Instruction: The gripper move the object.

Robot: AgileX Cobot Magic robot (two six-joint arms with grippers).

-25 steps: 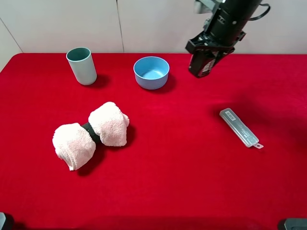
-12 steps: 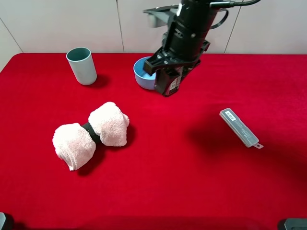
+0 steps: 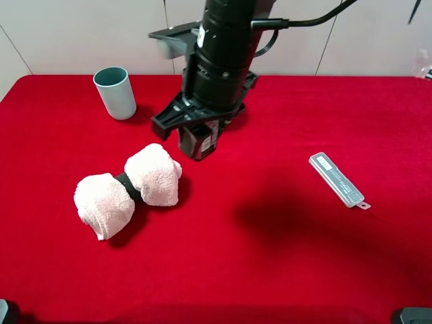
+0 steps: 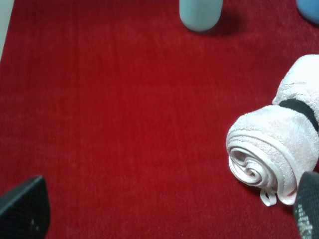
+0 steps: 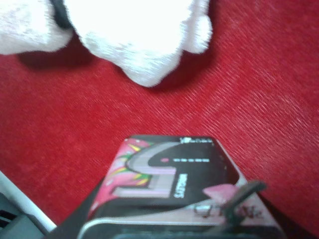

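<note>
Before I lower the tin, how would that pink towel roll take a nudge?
The towel roll looks soft terry, so a nudge from the tin likely squashes it first. Its black band pinches the middle, so it probably skids, not rolls.

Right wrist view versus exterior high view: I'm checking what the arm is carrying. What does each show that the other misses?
Only the right wrist view shows the tin's pink and grey patterned face up close. Only the exterior high view shows the cup, the clear case and the lower part of the arm, with the right end effector holding the tin. Both show the pink towel roll and the red tablecloth.
</note>
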